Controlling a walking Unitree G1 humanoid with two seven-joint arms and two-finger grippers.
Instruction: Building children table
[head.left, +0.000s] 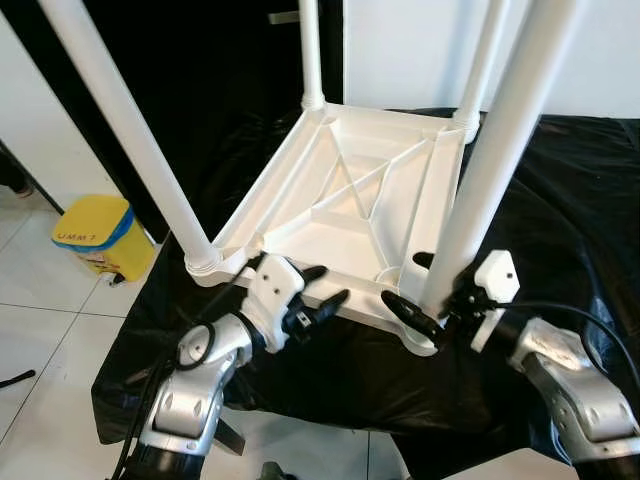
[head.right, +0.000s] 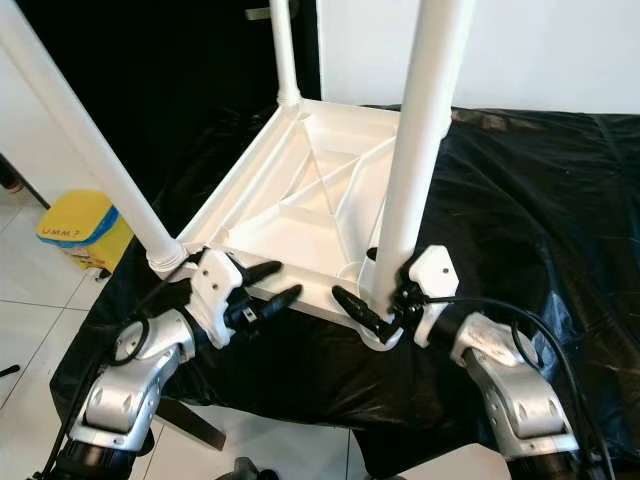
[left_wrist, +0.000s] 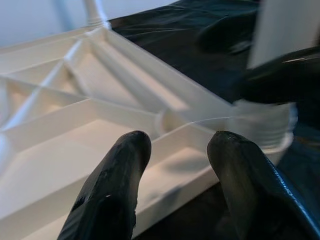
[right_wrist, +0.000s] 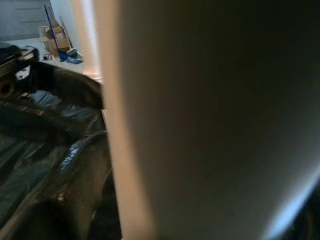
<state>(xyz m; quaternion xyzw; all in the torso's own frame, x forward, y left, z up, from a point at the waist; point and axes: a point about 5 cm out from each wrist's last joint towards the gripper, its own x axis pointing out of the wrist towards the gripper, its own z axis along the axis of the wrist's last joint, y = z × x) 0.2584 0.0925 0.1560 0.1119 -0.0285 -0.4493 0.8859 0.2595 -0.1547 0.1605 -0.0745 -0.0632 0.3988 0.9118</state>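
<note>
A white plastic children's table (head.left: 350, 190) lies upside down on a black cloth (head.left: 560, 220), its legs pointing up. My right gripper (head.left: 412, 285) is open around the near right leg (head.left: 500, 150) just above its socket at the table's front corner; that leg (right_wrist: 210, 115) looms close in the right wrist view. My left gripper (head.left: 328, 286) is open at the table's front rim, between the two near legs. Its fingers (left_wrist: 115, 190) hover over the ribbed underside (left_wrist: 75, 115) with nothing between them. The near left leg (head.left: 130, 130) stands in its corner socket.
The two far legs (head.left: 311, 50) (head.left: 480, 70) rise at the back corners. A yellow box (head.left: 100, 235) sits on the tiled floor to the left. The cloth-covered surface ends just in front of my arms. A white wall is behind.
</note>
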